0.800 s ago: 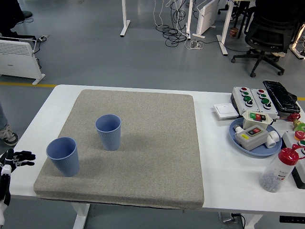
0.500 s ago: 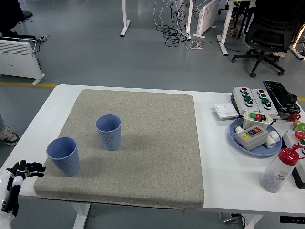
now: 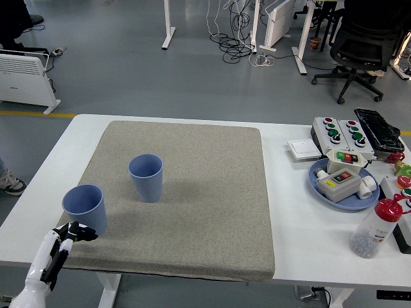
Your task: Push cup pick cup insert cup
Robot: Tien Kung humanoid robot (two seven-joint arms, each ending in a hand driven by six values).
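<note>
Two blue ribbed cups stand upright on a grey felt mat (image 3: 192,192). One cup (image 3: 146,178) is near the mat's middle left. The other cup (image 3: 85,210) is at the mat's front left corner. My left hand (image 3: 72,234) comes in from the bottom left, fingers spread and empty, just below and in front of the front-left cup, close to its base. My right hand is out of view.
At the right of the table are a blue plate (image 3: 345,186) with button boxes, a control box (image 3: 337,131), a white switch (image 3: 304,149), a black tray (image 3: 379,130) and a clear bottle (image 3: 375,228) with a red cap near the front right.
My left hand has moved right and inward from the table's left edge to just in front of the front-left cup. The cups have not moved.
</note>
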